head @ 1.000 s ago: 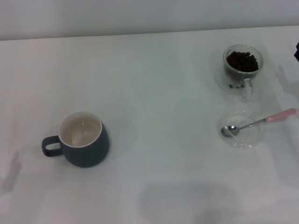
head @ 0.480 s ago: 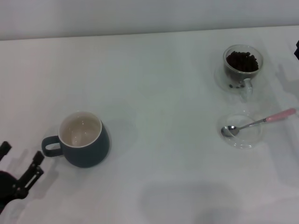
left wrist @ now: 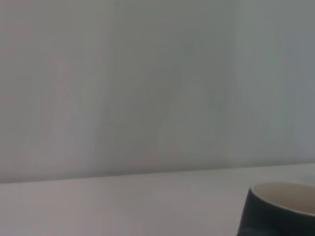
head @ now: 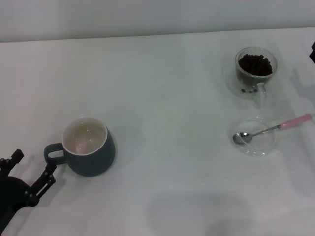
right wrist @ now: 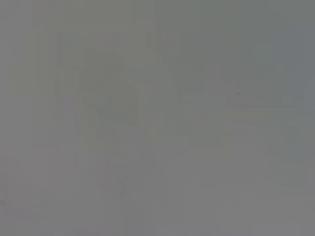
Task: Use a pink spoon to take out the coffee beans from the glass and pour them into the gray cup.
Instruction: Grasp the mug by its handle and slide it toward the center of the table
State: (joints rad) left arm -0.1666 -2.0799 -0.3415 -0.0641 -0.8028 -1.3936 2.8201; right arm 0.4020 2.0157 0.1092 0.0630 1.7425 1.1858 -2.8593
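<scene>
The gray cup [head: 88, 146] stands empty at the left, its handle toward my left gripper [head: 33, 164]. That gripper is open, low at the front left, with one fingertip [head: 49, 169] just short of the handle. The cup's rim also shows in the left wrist view [left wrist: 280, 206]. The glass [head: 256, 73] stands at the far right, filled with coffee beans [head: 255, 64]. The pink spoon [head: 273, 129] lies in front of the glass, bowl down in a dish and pink handle pointing right. Only a dark sliver of my right gripper [head: 313, 53] shows at the right edge.
A shallow clear glass dish [head: 261, 151] lies under the spoon's bowl. The white table [head: 172, 123] stretches between the cup and the glass. A grey wall runs along the table's far edge. The right wrist view shows only plain grey.
My left gripper has come into view from the front left corner and moved up toward the gray cup's handle. The cup, glass and spoon have not moved.
</scene>
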